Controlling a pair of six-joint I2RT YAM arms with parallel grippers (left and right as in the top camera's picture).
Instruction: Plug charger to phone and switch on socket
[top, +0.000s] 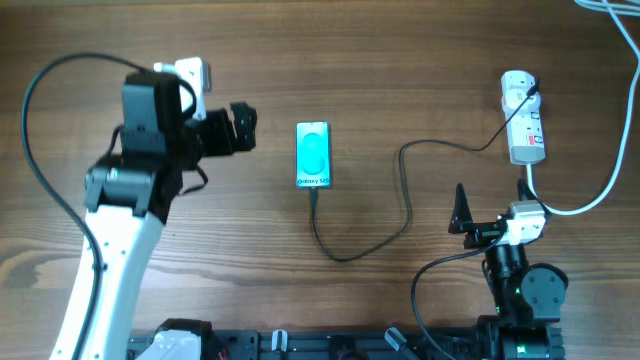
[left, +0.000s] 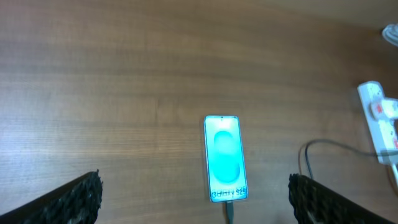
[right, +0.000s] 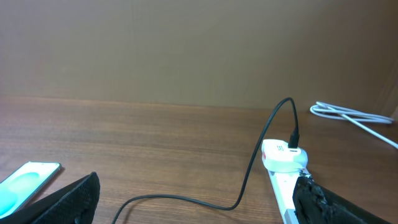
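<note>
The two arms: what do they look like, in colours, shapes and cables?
Left arm: a long white link, black joints, a white block by the black left gripper, and a thin black cable looping beside it. Right arm: black, with a white wrist block and a black cable. Fingers: black, rough-surfaced.

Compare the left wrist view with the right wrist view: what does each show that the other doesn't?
Left wrist only: the whole phone with its Galaxy lettering, and the charger meeting its short edge. Right wrist only: the charger's black plug seated in the socket. Both: phone, socket, charger cable and wooden table.
</note>
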